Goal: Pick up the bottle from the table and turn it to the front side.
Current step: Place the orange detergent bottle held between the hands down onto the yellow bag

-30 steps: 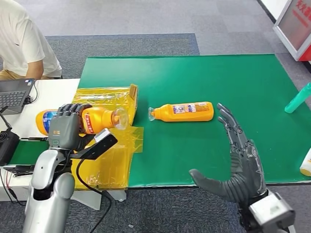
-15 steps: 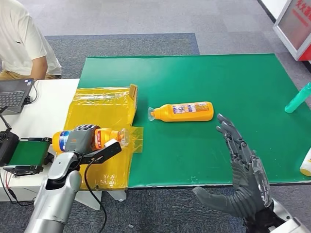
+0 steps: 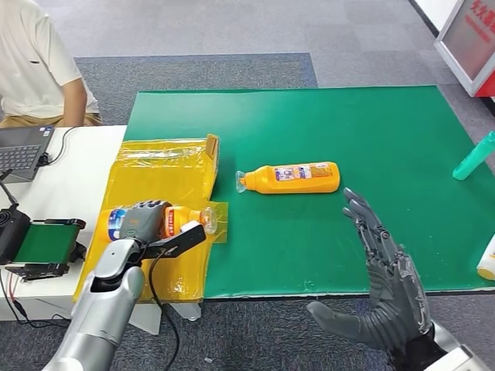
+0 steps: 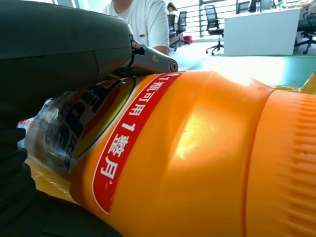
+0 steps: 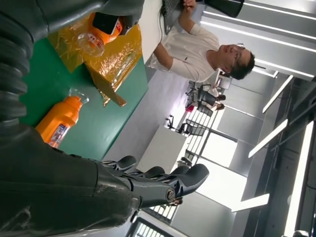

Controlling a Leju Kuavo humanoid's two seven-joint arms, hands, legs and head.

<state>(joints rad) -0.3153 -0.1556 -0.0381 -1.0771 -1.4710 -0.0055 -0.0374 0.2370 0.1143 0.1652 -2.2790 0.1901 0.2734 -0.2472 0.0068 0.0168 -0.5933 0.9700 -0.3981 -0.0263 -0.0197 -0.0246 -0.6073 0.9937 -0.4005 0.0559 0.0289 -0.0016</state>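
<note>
My left hand point(image 3: 140, 222) grips an orange bottle point(image 3: 175, 220) lying sideways low over the yellow plastic sheet point(image 3: 158, 174), its clear cap pointing right. Up close in the left wrist view the bottle point(image 4: 193, 158) shows a red label with white characters, my hand point(image 4: 56, 54) wrapped over it. A second orange bottle point(image 3: 291, 178) lies on its side on the green mat point(image 3: 362, 124), cap to the left. The right wrist view shows this bottle point(image 5: 58, 121) too. My right hand point(image 3: 388, 270) hovers open at the mat's front edge, below and right of that bottle, holding nothing.
A person in a white shirt point(image 3: 35, 66) sits at the far left behind a laptop point(image 3: 23, 151) on the white table. A teal bottle point(image 3: 474, 158) lies at the mat's right edge, a white one point(image 3: 487, 259) below it. A small black device with a green panel point(image 3: 43, 247) sits left.
My left hand has carried its bottle down and to the right, lower over the yellow sheet. My right hand has drawn back toward the mat's front edge.
</note>
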